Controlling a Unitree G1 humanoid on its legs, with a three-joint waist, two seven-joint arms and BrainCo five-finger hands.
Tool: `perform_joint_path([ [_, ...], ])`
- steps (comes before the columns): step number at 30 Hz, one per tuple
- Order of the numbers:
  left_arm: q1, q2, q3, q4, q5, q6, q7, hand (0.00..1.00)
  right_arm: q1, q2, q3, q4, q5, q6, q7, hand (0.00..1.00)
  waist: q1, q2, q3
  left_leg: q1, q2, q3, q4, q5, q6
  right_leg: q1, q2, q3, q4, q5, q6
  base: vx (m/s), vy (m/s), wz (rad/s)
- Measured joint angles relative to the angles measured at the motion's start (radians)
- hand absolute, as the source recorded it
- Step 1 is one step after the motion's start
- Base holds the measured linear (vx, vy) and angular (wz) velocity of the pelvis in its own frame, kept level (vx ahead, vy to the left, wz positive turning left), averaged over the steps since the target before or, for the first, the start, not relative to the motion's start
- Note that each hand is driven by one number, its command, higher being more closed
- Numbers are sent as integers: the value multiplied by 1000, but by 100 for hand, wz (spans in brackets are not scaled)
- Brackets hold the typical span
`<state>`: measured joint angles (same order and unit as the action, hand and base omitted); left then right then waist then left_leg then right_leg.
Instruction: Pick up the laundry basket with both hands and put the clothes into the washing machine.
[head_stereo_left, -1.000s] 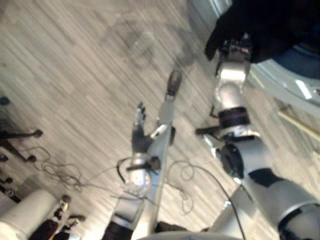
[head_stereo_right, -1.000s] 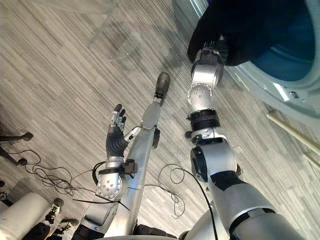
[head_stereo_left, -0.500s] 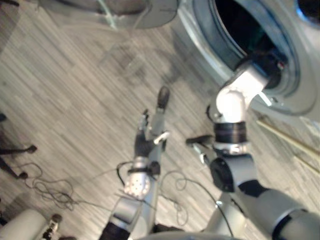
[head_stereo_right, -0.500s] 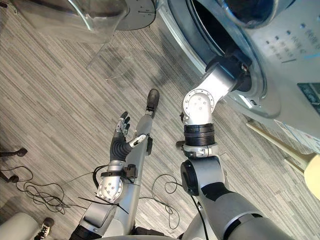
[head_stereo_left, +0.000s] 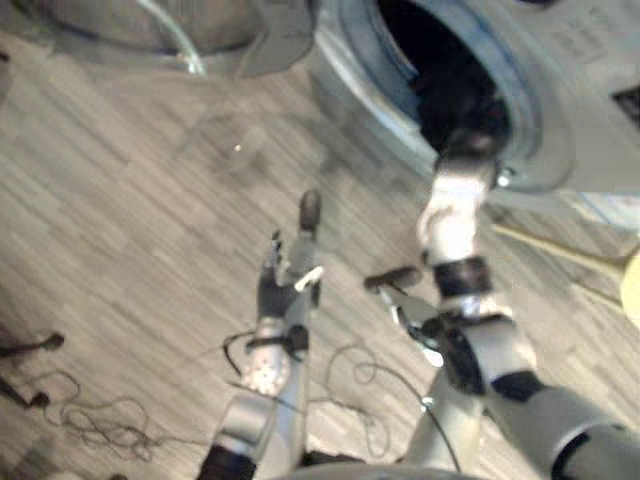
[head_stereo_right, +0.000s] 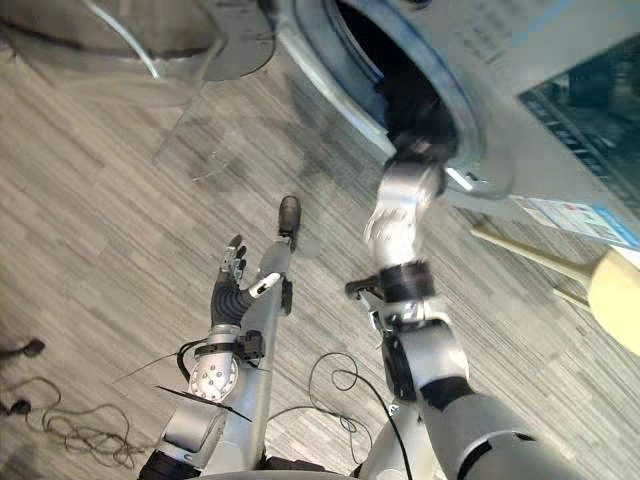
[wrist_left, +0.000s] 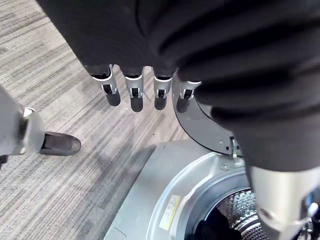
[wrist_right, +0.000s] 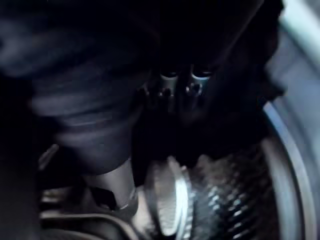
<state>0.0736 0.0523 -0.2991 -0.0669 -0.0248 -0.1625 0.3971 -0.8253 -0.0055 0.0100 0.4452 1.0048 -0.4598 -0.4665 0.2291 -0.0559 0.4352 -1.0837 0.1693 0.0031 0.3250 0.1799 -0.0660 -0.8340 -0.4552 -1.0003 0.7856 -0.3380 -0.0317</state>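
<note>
Right hand (wrist_right: 170, 84) has advanced past the door rim into the washing machine (head_stereo_right: 505, 62) drum, among dark clothes (wrist_left: 215, 231); its grip cannot be determined. Left hand (head_stereo_right: 228, 287) is released, fingers straight, above the floor (head_stereo_right: 100, 210).

Silver-grey arms (head_stereo_right: 398, 222) carry black joint bands; the left hand (head_stereo_right: 229, 293) has a dark ribbed cover and silver, dark-tipped fingers (wrist_left: 133, 93).

The yellow sticker (wrist_left: 170, 212) on the washing machine (wrist_left: 137, 200) cannot be read.
</note>
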Motion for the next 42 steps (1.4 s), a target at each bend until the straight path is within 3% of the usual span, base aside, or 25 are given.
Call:
perform_joint_path([
  [1,0,-1,0,0,-6,0,0,0,24,5,7,5,-6,10,9,0,0,-1,0,6,4,3,-4,0,0,3,6,2,-8,3,4,-5,-54,-32],
  [4,9,-16,-1,-3,-35,1,1,0,279,52,78,79,-62,101,62,0,-17,-13,-8,70,16,26,-42,0,0,44,39,18,-66,36,0,12,-83,-19],
  [6,33,-16,-1,-3,-50,1,-1,0,470,57,139,101,-174,185,107,0,-42,-22,-12,104,25,34,-40,-5,-6,81,70,20,-109,62,-28,42,-118,-19],
  [8,52,-16,1,-3,-52,2,-7,0,579,40,175,100,-281,226,142,0,-70,-33,-17,127,31,38,-39,-12,-7,104,80,23,-123,67,-31,55,-129,-17],
  [9,76,-17,17,-3,-51,5,-21,0,660,10,201,97,-368,256,176,0,-86,-57,-28,159,41,53,-29,-30,-14,125,91,39,-132,75,-44,74,-180,-28],
  [12,124,-10,76,-3,-46,7,-51,0,780,-58,220,49,-538,290,242,0,-105,-72,-38,243,59,68,-5,-65,-19,206,110,54,-149,73,-42,61,-147,-23],
  [13,159,-3,118,0,-46,7,-75,0,837,-95,223,24,-653,303,286,0,-111,-87,-52,294,61,84,-6,-85,-27,241,112,73,-152,65,-35,100,-189,-21],
  [16,244,18,225,3,-98,6,-128,0,947,-180,190,3,-865,334,365,0,-112,-89,-109,415,65,107,-13,-116,-31,344,123,95,-174,54,-16,94,-123,-16],
  [18,293,21,316,16,-132,6,-142,0,969,-189,145,12,-951,350,386,0,-111,-88,-125,515,67,136,-15,-139,-38,424,128,113,-184,48,-5,109,-93,-27],
  [21,359,21,415,33,-141,16,-158,0,1016,-196,59,18,-1070,359,410,0,-109,-55,-192,650,67,172,-9,-179,-49,538,121,138,-194,44,4,116,-41,-24],
  [22,374,21,434,33,-139,22,-158,0,1033,-199,19,21,-1100,363,419,0,-109,-39,-210,710,56,182,-9,-197,-47,588,106,159,-181,33,23,74,2,-9],
  [25,383,-4,467,37,-116,36,-164,0,1034,-204,-59,75,-1165,380,430,0,-134,0,-257,815,36,187,-14,-223,-39,649,64,245,-115,31,39,3,-19,5],
  [26,382,-6,474,38,-107,37,-165,0,1020,-210,-73,124,-1180,389,435,0,-138,12,-280,855,22,188,-35,-223,-38,666,76,317,-139,21,74,-81,-29,-15],
  [27,369,-33,507,47,-77,43,-163,0,987,-238,-70,185,-1208,400,453,0,-134,46,-304,894,37,212,-71,-214,-41,696,146,370,-232,17,109,-86,-6,-37],
  [29,377,-60,547,40,-49,44,-156,0,950,-272,-44,224,-1231,400,456,0,-130,82,-355,897,70,246,-124,-184,-44,675,196,411,-287,44,116,-107,-24,-57],
  [30,362,-66,577,40,-24,47,-155,0,903,-297,-27,260,-1253,399,457,0,-136,86,-356,909,66,265,-160,-164,-57,643,208,432,-295,60,84,-102,-40,-52],
  [33,332,-91,634,40,3,54,-151,0,789,-368,11,319,-1299,405,469,0,-135,109,-357,947,67,276,-233,-154,-68,612,252,489,-331,92,46,-74,-43,-69],
  [36,333,-101,642,39,39,72,-159,0,726,-417,26,319,-1339,404,473,0,-135,119,-358,971,53,252,-214,-129,-69,598,262,550,-325,91,35,-17,-43,-75],
  [38,317,-116,673,26,46,83,-167,0,694,-437,25,323,-1361,403,474,0,-160,119,-359,971,18,200,-174,-102,-78,603,237,583,-342,95,32,21,-38,-33],
  [39,318,-119,683,13,46,85,-168,0,692,-437,22,327,-1361,403,474,0,-159,116,-357,968,11,185,-141,-121,-80,603,231,595,-348,101,33,51,19,-45],
  [40,319,-124,719,-7,45,89,-169,0,693,-432,16,341,-1368,407,478,0,-157,127,-363,967,-5,162,-81,-160,-82,605,228,622,-366,119,29,100,66,-50],
  [42,307,-124,806,-21,45,97,-172,0,715,-428,5,363,-1386,425,495,0,-162,159,-383,983,-20,138,-101,-163,-77,625,229,624,-395,142,57,157,99,-23],
])
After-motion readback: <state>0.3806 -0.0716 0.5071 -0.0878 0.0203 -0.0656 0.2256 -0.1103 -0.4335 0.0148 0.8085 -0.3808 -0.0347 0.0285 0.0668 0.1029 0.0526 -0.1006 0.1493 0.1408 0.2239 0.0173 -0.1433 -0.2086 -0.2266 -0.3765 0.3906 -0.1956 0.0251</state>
